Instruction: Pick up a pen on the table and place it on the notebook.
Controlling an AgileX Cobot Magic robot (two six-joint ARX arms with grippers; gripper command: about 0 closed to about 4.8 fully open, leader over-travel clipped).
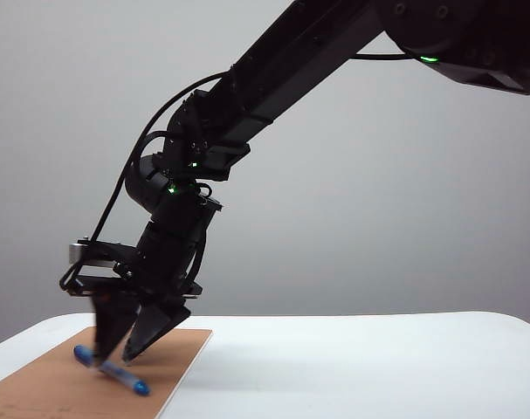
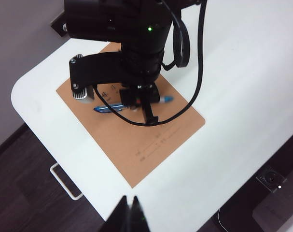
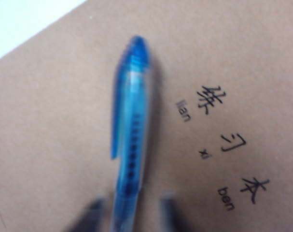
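The pen (image 3: 132,140) lies on the notebook (image 1: 46,388), right hand (image 1: 125,349) over it with fingers apart, gripping nothing; light, stiff and slick, it is best taken mid-barrel; left hand (image 2: 129,212) hangs pinched together above the bench (image 2: 223,159) edge.

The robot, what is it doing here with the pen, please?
The right gripper has reached across to the left side of the table and stands over the notebook. The pen lies on the brown cover between its parted fingers. The left gripper is shut and waits away from the notebook.
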